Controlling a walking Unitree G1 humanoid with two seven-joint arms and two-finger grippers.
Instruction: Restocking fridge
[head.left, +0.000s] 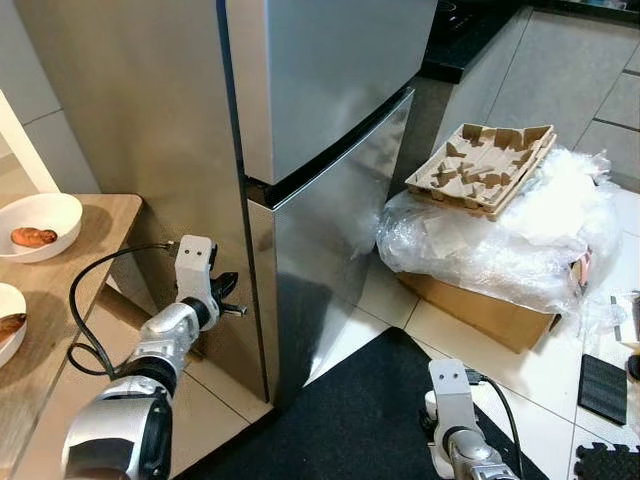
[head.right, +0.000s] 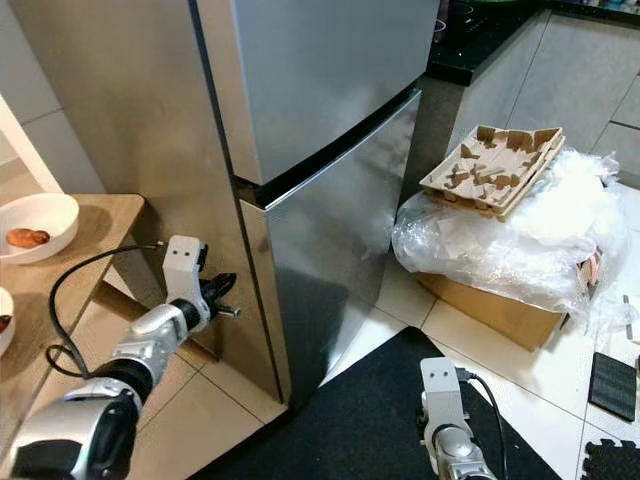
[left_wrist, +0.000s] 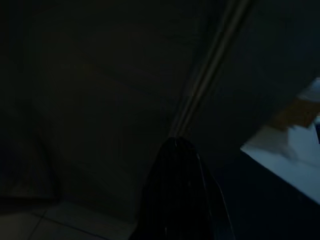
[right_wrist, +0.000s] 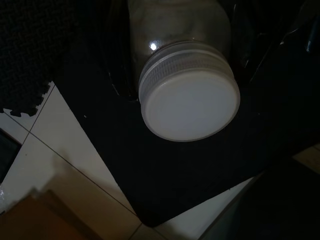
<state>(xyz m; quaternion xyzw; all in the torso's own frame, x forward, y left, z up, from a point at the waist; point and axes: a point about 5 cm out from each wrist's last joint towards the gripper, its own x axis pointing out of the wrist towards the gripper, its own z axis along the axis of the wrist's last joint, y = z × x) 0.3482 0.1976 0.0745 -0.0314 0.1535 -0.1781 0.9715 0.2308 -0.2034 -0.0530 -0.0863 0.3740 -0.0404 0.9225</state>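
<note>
Fridge (head.left: 330, 110) doors both closed, nothing put in yet; opening and loading left.

Left gripper (head.left: 228, 297) at fridge's side near bottom door edge; can't tell if fingers apart.

Right gripper (right_wrist: 175, 60) low over black mat (head.left: 350, 420), fingers squeezed on jar (right_wrist: 180, 30). Jar's long way runs across fingers, white lid (right_wrist: 190, 107) toward camera.

Both eye views look forward and down from the robot's head, standing close before a steel fridge (head.left: 320, 190) whose corner edge faces the camera. They share nearly the same scene: the wooden table (head.left: 70, 300) at the left, the black mat (head.right: 350, 420) below, the plastic-wrapped box (head.left: 500, 250) at the right. The left wrist view is very dark, seemingly pressed near the fridge's side. The right wrist view looks down, close over a white-lidded jar (right_wrist: 187, 100) above mat and floor tiles (right_wrist: 55, 145).
</note>
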